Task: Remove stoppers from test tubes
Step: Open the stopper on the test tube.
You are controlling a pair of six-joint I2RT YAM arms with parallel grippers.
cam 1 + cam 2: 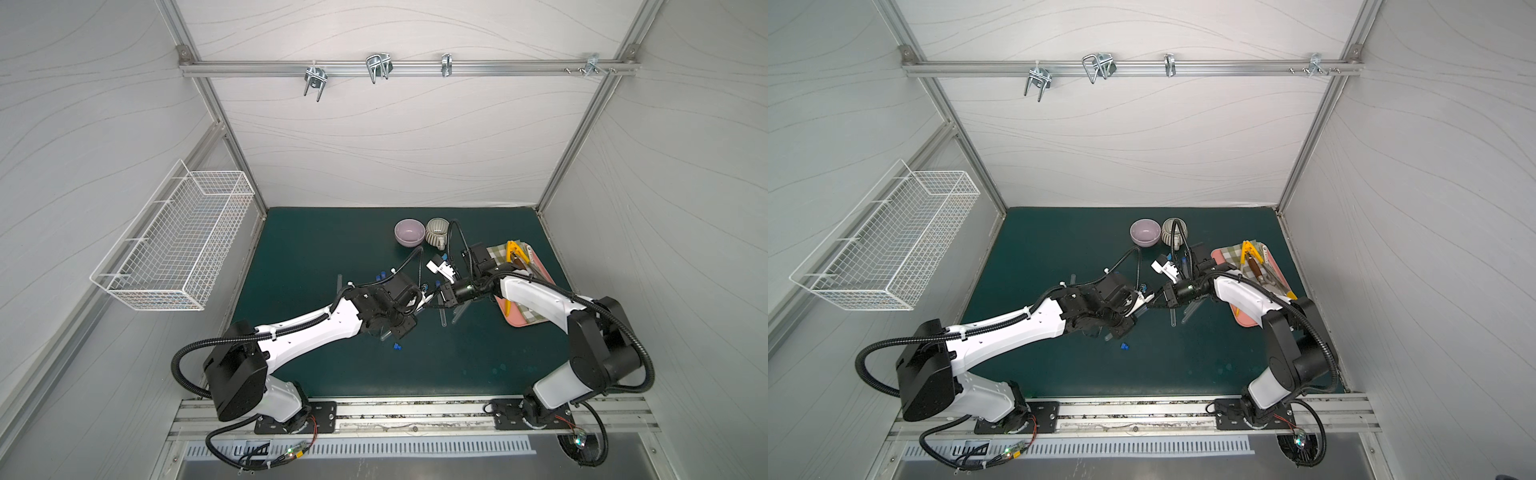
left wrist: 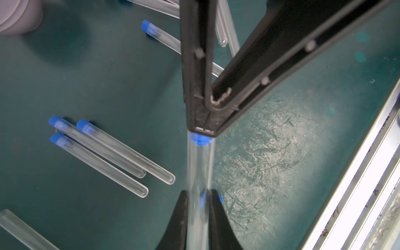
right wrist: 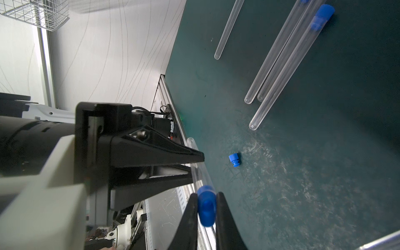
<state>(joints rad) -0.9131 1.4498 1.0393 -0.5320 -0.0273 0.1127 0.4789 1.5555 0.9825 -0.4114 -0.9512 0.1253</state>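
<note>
the left gripper (image 2: 199, 194) is clamped on a clear test tube (image 2: 200, 164) partway along its body, above the middle of the desk (image 1: 332, 374). the tube's long axis runs straight to the right gripper (image 3: 207, 194), which pinches its blue stopper (image 3: 206, 213). the pull should likely follow that axis, away from the left arm.

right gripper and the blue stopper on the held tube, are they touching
Touching. In the right wrist view the right gripper clamps the blue stopper, fingers flush against both its sides.
</note>
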